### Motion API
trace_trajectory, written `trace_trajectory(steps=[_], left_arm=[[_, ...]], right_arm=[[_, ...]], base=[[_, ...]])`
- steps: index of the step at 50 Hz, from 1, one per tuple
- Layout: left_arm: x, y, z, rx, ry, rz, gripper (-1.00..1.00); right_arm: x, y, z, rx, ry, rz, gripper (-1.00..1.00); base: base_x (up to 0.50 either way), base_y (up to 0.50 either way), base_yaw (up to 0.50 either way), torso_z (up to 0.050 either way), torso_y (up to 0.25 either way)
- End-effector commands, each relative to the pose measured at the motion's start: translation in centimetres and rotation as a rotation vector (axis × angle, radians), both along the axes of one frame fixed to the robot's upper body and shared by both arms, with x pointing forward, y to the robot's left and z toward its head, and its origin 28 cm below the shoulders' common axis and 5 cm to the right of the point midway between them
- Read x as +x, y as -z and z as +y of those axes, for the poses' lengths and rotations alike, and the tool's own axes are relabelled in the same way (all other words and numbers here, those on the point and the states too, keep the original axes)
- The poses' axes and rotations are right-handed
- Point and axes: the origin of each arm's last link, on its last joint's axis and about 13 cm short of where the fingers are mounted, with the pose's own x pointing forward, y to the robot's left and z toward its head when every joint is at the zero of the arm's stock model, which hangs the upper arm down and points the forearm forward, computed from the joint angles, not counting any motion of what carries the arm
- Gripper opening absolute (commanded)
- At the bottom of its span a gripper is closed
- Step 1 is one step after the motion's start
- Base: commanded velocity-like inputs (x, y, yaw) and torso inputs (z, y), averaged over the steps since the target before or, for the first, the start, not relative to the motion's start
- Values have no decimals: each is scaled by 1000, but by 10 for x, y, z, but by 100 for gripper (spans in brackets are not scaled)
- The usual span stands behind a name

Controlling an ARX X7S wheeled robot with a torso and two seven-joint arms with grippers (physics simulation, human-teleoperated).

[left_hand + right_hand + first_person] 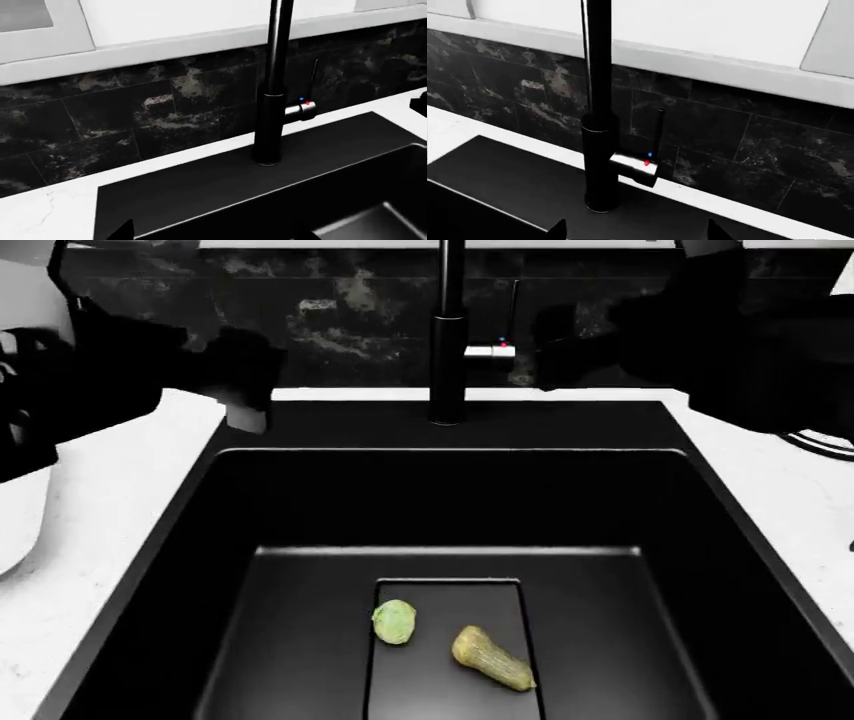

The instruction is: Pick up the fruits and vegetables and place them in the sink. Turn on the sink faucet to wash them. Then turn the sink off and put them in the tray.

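Observation:
The pale green cabbage (394,622) and the yellowish squash (494,658) lie side by side on the drain plate in the black sink (134,600). The black faucet (447,340) stands behind the basin, its silver lever (490,352) sticking out to the right. No water shows. My left gripper (247,390) hovers over the sink's back left corner, open and empty, facing the faucet (270,125). My right gripper (554,355) hangs just right of the lever (634,167), open, with nothing between its fingertips (557,231). A white rounded corner at the left edge looks like the tray (20,530).
White countertop (120,490) flanks the sink on both sides. A dark marbled backsplash (334,300) rises behind the faucet, with white cabinets (200,20) above. A round dark-rimmed object (825,445) peeks in at the right edge.

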Motion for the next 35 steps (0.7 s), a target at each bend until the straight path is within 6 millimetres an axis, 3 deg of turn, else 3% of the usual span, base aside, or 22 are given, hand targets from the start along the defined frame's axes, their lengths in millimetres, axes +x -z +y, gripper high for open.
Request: trace_trajectory(steps=[1,7,14,24,35], left_arm=[[-17,-19,-1,-81,-23,-74,100],[-18,-23,-4,-90,-17,-90,100],[-16,-29,-6,-108,-13,-112,100],[-16,-48,-11,-150,15,-163,100],[-19,-63,-10,-191,69,-214,100]], right_arm=[[53,-41,9,-11,85,-114,100],[79,-64,21,-5,101,-129,100],[81,-60,26,24,156,-140,100],[78,-70,35,63,172,-152,100],[75,-78,32,40,179,-164,100]], base=[[0,0,0,0,0],[0,0,0,0,0],[0,0,0,0,0],[0,0,0,0,0],[0,0,0,0,0]])
